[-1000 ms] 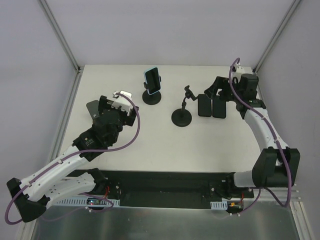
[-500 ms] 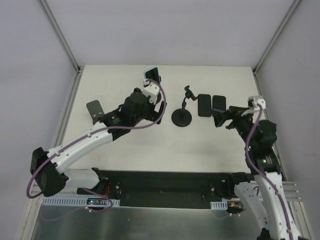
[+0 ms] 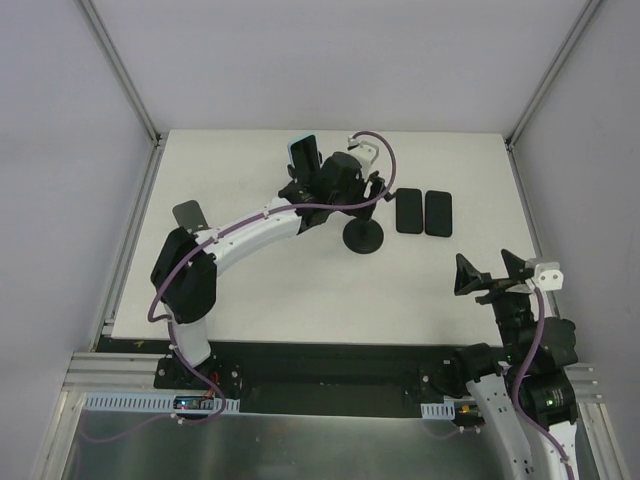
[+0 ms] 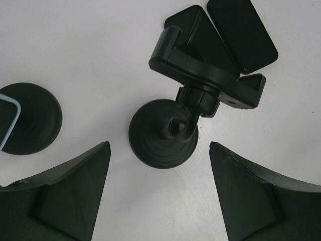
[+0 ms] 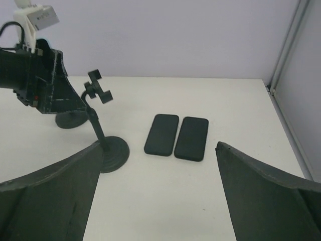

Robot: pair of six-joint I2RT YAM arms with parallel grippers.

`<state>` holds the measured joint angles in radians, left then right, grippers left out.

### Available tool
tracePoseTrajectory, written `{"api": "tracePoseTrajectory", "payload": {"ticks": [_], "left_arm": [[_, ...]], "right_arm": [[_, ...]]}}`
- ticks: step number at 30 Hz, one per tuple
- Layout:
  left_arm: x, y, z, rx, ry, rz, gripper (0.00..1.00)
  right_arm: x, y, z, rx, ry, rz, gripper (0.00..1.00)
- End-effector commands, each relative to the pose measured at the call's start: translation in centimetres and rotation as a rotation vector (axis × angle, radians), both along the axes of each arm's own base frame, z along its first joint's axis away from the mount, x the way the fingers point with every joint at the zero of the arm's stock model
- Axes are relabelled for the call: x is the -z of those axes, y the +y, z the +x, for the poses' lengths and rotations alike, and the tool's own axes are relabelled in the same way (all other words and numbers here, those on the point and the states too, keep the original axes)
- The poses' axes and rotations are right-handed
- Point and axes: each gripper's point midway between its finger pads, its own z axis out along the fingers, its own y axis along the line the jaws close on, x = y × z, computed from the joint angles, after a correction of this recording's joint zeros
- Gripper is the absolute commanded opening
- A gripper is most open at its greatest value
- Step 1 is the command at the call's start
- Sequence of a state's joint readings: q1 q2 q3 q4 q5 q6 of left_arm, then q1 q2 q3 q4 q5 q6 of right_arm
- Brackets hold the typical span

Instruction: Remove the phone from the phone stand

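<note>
A phone with a light blue edge (image 3: 303,155) stands upright in a black phone stand at the back of the table; only its corner (image 4: 9,123) and the stand's round base (image 4: 35,118) show in the left wrist view. My left gripper (image 3: 352,190) hovers just right of it, open, above a second, empty stand (image 4: 163,133) whose cradle (image 4: 205,65) holds nothing. The left gripper (image 4: 159,145) has nothing between its fingers. My right gripper (image 3: 488,272) hangs open and empty near the front right, well away from both stands.
Two black phones (image 3: 408,211) (image 3: 438,213) lie flat side by side right of the empty stand (image 5: 103,130). A dark flat item (image 3: 188,215) rests at the table's left. Grey walls and frame posts border the table.
My left arm swung from the left side of the table to the back centre, over the empty stand. My right arm drew back from the two black phones toward the front right.
</note>
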<state>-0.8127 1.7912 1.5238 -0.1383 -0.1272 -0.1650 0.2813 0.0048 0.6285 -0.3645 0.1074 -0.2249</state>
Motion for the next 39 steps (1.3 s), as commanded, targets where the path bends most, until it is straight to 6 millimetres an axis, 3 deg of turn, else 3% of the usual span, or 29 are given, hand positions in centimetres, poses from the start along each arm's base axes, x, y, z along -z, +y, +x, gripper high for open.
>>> {"api": "tracePoseTrajectory", "payload": {"ticks": [1, 4, 7, 8, 10, 11, 13, 16, 18, 19, 20, 21, 22, 23, 24, 25, 26, 28, 33, 37, 39], "left_arm": [[-1.7, -2.9, 0.5, 0.05, -0.017, -0.066, 0.71], [-1.3, -4.1, 0.9, 0.079, -0.014, -0.07, 0.61], [-0.8, -4.7, 1.2, 0.093, -0.014, -0.065, 0.44], [-0.7, -4.8, 1.2, 0.099, -0.013, -0.061, 0.32], [-0.5, -4.7, 1.1, 0.102, -0.012, -0.057, 0.17], [-0.8, -4.6, 1.0, 0.107, -0.018, -0.057, 0.04], [-0.3, -3.9, 0.6, 0.104, -0.013, -0.038, 0.0], [-1.6, -2.2, -0.2, 0.081, -0.038, -0.036, 0.0], [-2.1, -0.4, -1.3, 0.065, -0.053, -0.022, 0.0], [-0.9, 0.8, -1.8, 0.052, -0.042, 0.008, 0.0], [-2.5, 2.1, -2.0, 0.023, -0.081, 0.007, 0.0], [-2.6, 3.1, -2.3, 0.007, -0.092, 0.017, 0.0], [-1.4, 4.6, -2.7, -0.012, -0.082, 0.05, 0.0], [-2.9, 6.1, -3.0, -0.042, -0.115, 0.043, 0.0], [-3.0, 7.1, -3.2, -0.058, -0.122, 0.052, 0.0], [-1.9, 8.5, -3.6, -0.078, -0.111, 0.077, 0.0], [-3.0, 10.5, -3.4, -0.122, -0.138, 0.069, 0.0], [-2.0, 13.5, -3.4, -0.19, -0.134, 0.115, 0.0], [-3.7, 22.1, -1.6, -0.413, -0.152, 0.101, 0.0], [-4.8, 27.3, 0.1, -0.551, -0.166, 0.084, 0.0], [-5.0, 29.0, 0.8, -0.592, -0.16, 0.077, 0.0]], "right_arm": [[1.1, -2.2, -0.6, 0.105, -0.037, -0.03, 0.96], [1.7, -1.9, -0.5, 0.091, -0.047, -0.012, 0.97], [1.8, -2.1, -0.5, 0.1, -0.058, -0.015, 0.96], [1.7, -2.2, -0.6, 0.099, -0.067, -0.014, 0.97], [1.9, -2.1, -0.5, 0.097, -0.064, -0.016, 0.96], [1.9, -2.0, -0.5, 0.094, -0.065, -0.018, 0.97], [1.9, -2.0, -0.5, 0.094, -0.066, -0.017, 0.97], [2.0, -2.0, -0.4, 0.094, -0.065, -0.019, 0.96], [2.0, -1.9, -0.3, 0.093, -0.064, -0.022, 0.97], [2.0, -1.9, -0.3, 0.093, -0.064, -0.022, 0.97], [2.1, -1.9, -0.2, 0.091, -0.059, -0.024, 0.97], [2.1, -1.8, -0.2, 0.088, -0.059, -0.024, 0.97], [2.2, -1.7, -0.1, 0.085, -0.057, -0.026, 0.97], [2.2, -1.6, -0.1, 0.081, -0.053, -0.029, 0.97], [2.3, -1.5, 0.0, 0.076, -0.05, -0.029, 0.97], [2.2, -1.5, 0.0, 0.071, -0.049, -0.029, 0.96], [2.5, -1.4, 0.1, 0.07, -0.04, -0.034, 0.96], [2.4, -1.3, 0.2, 0.064, -0.039, -0.036, 0.97], [2.7, -1.0, 0.4, 0.055, -0.028, -0.045, 0.97], [2.7, -0.8, 0.5, 0.046, -0.023, -0.05, 0.97], [2.7, -0.8, 0.5, 0.043, -0.024, -0.055, 0.97]]}}
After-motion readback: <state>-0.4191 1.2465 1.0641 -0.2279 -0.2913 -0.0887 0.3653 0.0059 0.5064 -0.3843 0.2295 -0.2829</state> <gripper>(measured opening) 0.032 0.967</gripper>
